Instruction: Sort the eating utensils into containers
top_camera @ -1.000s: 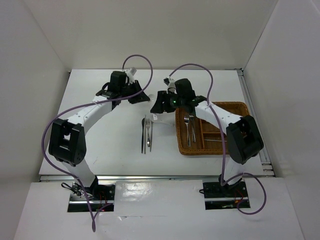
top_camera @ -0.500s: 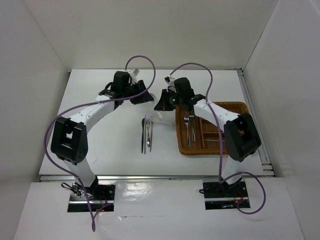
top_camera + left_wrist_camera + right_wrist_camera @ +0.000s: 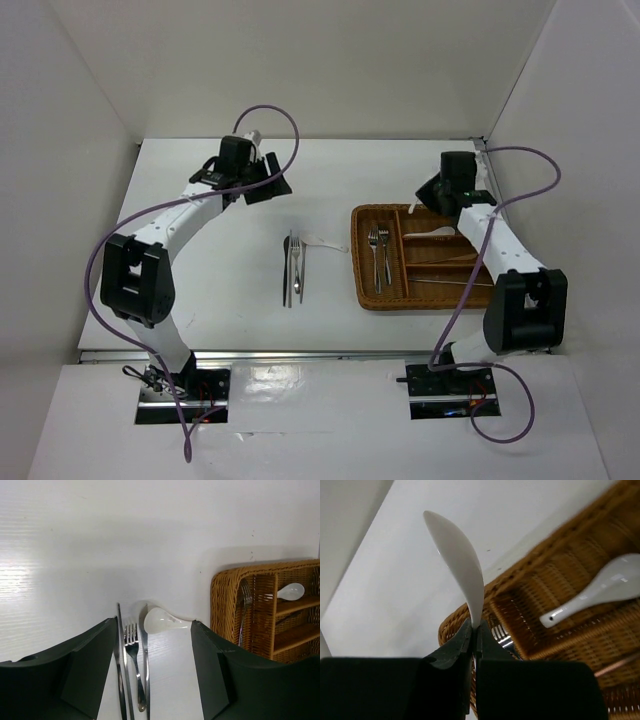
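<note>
Overhead, woven brown wicker for the tray (image 3: pixel 357 262): rectangular, rough-textured, split into one long section and three short ones. Holds two steel forks (image 3: pixel 373 238) side by side in the long section, a glossy white stored ceramic spoon (image 3: pixel 436 232) in the far short section, and a thin metal stick (image 3: pixel 452 282) in the nearest one.

Left of the tray, flat and parallel on the smooth white table (image 3: pixel 200 260): a slim steel knife (image 3: pixel 120 655), a steel fork (image 3: pixel 132 645) and a narrow steel piece (image 3: pixel 145 670), packed close together. Just beside their far ends, a loose ceramic spoon (image 3: pixel 159 621), with its rounded bowl toward the steel and its handle toward the wicker.

Up at the right gripper (image 3: pixel 474 630), fingers pressed together on the handle end of a held ceramic spoon (image 3: pixel 457 555). Sits at a slant, curved and smooth, above the tray's far edge.

At the left gripper (image 3: pixel 151 627), dark blocky fingers (image 3: pixel 85 670) spread wide, clasping nothing. Hangs above the table cutlery, apart from it.
</note>
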You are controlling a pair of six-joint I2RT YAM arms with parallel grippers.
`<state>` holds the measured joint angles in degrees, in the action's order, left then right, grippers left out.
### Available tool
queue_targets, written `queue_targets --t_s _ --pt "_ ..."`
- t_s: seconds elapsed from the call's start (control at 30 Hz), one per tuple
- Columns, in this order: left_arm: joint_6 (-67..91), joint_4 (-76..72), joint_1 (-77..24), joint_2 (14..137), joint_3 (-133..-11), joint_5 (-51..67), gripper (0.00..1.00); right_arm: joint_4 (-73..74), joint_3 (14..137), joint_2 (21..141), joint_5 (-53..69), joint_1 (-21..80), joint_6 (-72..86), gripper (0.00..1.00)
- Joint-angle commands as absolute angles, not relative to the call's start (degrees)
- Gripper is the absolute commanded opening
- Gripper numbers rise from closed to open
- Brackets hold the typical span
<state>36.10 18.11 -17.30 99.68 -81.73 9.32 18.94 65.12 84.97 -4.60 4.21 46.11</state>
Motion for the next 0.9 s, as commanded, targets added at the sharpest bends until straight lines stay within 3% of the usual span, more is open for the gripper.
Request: queue_targets --t_s 0.0,0.17,0.87 --pt "35.33 17.93 -17.14 99.23 -81.47 8.26 0.75 29.51 66.0 84.9 -14.23 2.21 59.55 0.0" --pt "35.86 17.93 -17.14 99.23 -80.95 7.65 0.75 36.73 69.16 89.91 -18.27 1.14 68.54 0.0" --pt "34.8 18.98 -17.14 98.7 -78.84 4.04 0.76 34.89 70.4 97.9 -17.84 1.14 76.55 0.0"
